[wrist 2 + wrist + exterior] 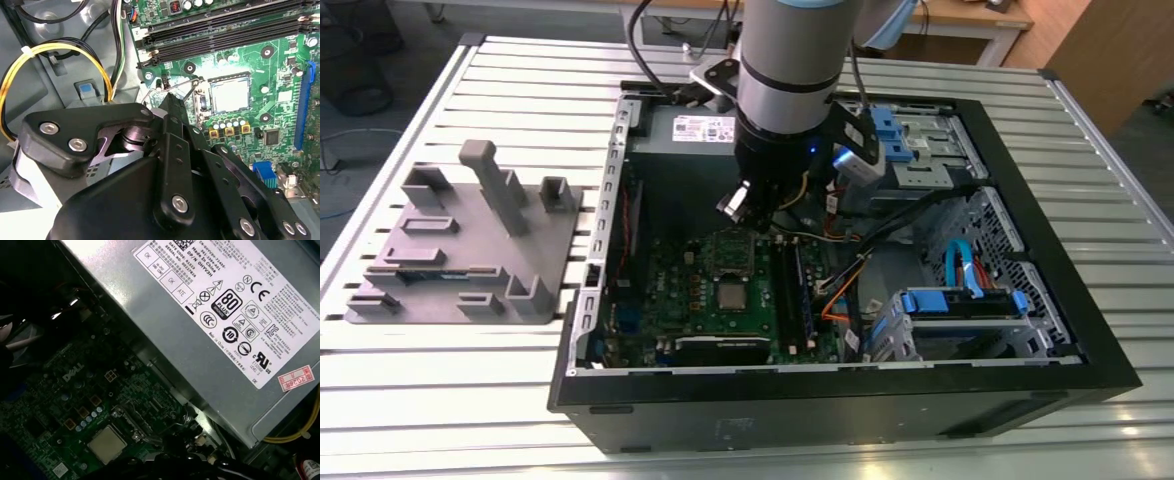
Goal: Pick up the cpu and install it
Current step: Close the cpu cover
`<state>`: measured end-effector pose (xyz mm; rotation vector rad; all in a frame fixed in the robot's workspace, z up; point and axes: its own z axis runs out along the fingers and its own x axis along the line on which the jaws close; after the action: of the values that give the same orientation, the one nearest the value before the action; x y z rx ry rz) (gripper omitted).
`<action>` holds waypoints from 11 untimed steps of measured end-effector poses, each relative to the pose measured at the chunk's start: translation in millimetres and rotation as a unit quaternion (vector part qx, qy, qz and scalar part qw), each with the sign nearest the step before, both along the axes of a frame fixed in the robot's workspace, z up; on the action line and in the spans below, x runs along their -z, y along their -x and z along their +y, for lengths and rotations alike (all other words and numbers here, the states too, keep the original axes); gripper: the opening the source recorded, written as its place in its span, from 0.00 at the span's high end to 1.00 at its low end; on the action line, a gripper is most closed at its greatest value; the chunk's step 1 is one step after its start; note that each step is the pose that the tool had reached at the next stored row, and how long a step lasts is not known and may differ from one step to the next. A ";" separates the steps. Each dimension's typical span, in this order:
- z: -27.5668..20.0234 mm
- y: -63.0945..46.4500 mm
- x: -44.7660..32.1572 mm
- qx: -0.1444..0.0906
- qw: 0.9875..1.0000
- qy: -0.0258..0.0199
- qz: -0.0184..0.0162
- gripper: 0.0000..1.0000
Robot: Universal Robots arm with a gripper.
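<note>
— Inside the open black computer case (pixel 854 400), where was the small flat square silvery cpu (pixel 734 293)?

— It lay flat in its socket near the middle of the green motherboard (pixel 680 290), metal top facing up. In the second wrist view the cpu (pixel 230 95) sat squarely within the socket's frame, and a thin wire lever (pixel 191 89) stood tilted up just beside it.

— And the black gripper (pixel 750 205)?

— It hung from the grey robot arm (pixel 787 60) over the motherboard, between the cpu and the grey metal power supply box (pixel 694 130). It was apart from the cpu. In the second wrist view the gripper (pixel 170 100) had its tip near that wire lever. It was pressed together.

— What else stood on the slatted metal counter (pixel 454 400)?

— The case took up the counter's middle and reached toward its edge at the exterior view's right. A grey plastic fixture (pixel 467 250) with upright posts stood just beside the case, toward the edge at the exterior view's left.
</note>
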<state>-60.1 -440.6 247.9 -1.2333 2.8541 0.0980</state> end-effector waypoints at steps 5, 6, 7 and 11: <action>-2.4 0.0 -1.0 -0.006 1.000 0.000 0.000 0.89; -2.9 0.0 -1.3 -0.007 1.000 0.000 0.000 0.89; -3.5 0.0 -1.5 -0.008 1.000 0.000 0.000 0.89; -5.6 0.0 -2.5 -0.013 1.000 0.000 0.000 0.89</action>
<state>-60.1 -446.3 250.4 -1.2704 2.8386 0.0986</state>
